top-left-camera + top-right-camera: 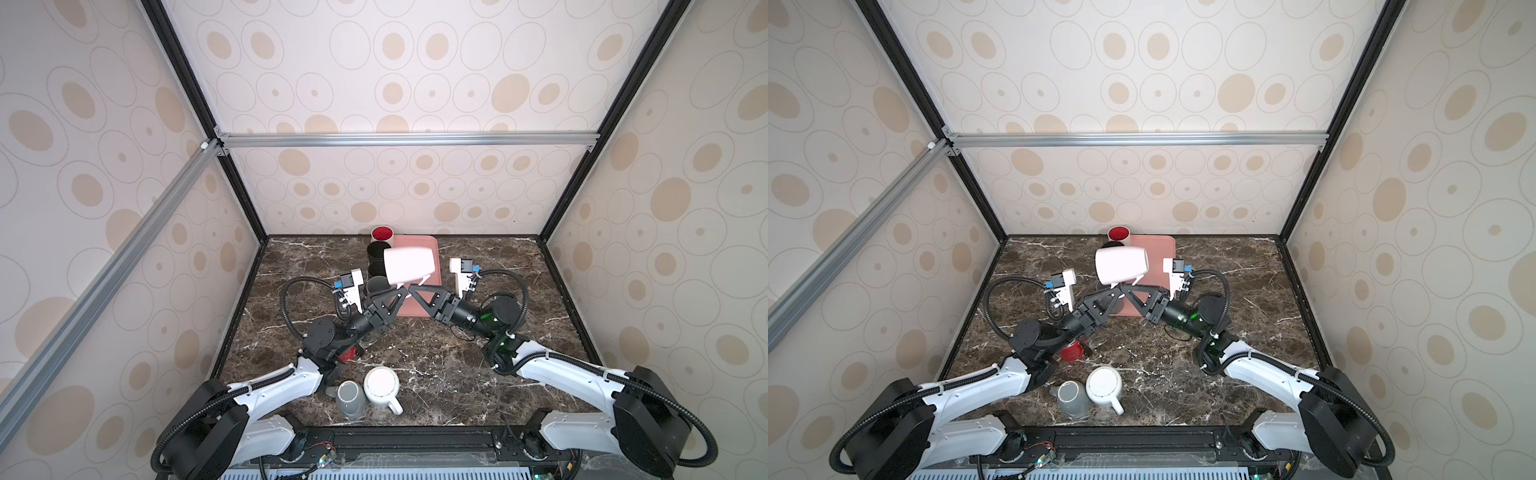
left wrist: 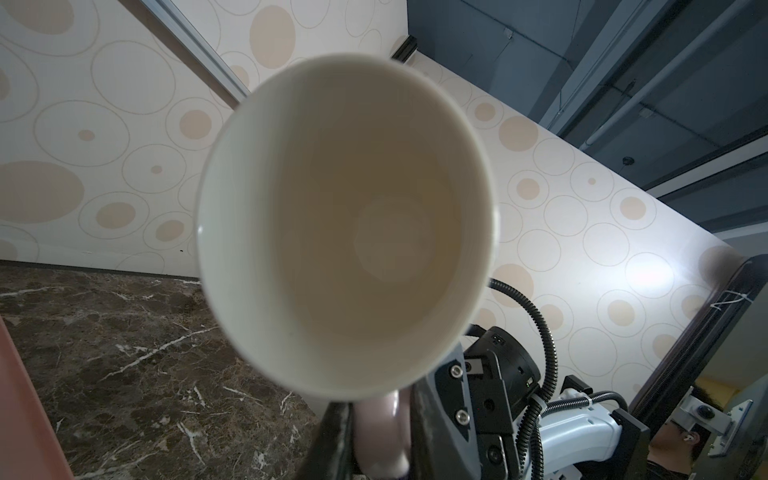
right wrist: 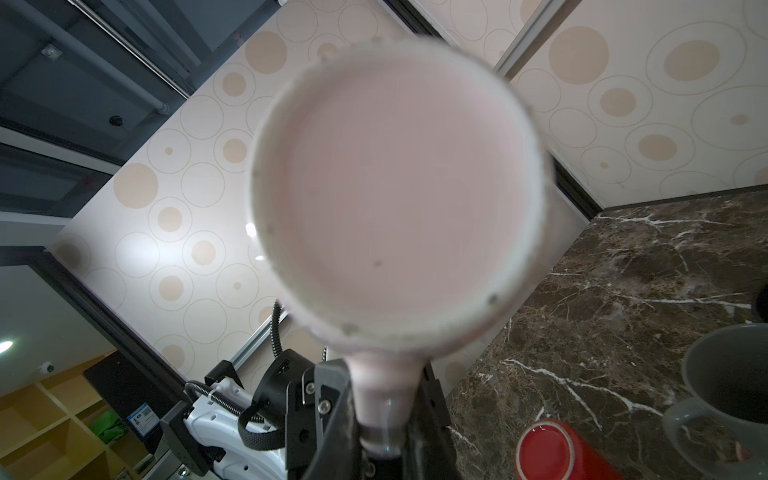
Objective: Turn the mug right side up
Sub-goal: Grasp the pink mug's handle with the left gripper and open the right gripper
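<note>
The pale pink mug hangs on its side in the air over the pink tray. Its mouth faces left and its base faces right in both top views. The left wrist view looks into the cream inside of the mug. The right wrist view shows the mug's flat base. Both grippers meet under it at the handle. My left gripper is shut on the handle, and my right gripper is shut on it from the other side.
A mug with a red inside and black mugs stand along the tray's left side. A white mug and a grey mug sit near the front edge. A red mug is under the left arm.
</note>
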Robot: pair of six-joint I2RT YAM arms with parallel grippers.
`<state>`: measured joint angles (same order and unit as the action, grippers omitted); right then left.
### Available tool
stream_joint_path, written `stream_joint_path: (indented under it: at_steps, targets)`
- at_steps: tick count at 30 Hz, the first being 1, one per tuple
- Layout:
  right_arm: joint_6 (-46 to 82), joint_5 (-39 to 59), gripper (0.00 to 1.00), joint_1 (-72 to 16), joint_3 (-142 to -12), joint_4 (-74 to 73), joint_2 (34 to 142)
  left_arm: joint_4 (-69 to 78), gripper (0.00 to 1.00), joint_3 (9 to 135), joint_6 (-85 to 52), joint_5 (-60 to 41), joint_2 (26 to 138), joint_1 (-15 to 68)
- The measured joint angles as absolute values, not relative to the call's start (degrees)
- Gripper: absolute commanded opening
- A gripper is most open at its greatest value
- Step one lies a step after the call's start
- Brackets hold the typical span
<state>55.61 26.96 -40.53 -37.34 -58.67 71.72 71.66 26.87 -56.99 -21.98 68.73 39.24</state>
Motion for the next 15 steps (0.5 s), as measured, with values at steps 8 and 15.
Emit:
stream_joint_path:
  at_steps: [8,15]
  targets:
    - [53.8,25.54,0.17,-40.53,-36.64,-54.94,69.34,69.67,0.0,27.44,-56.93,-22.2,68.69,39.33]
    - [49.41,21.12,0.3,-40.47,-33.36,-45.87,61.17,58.92,0.0,31.24,-53.06,-22.7,67.44,39.7]
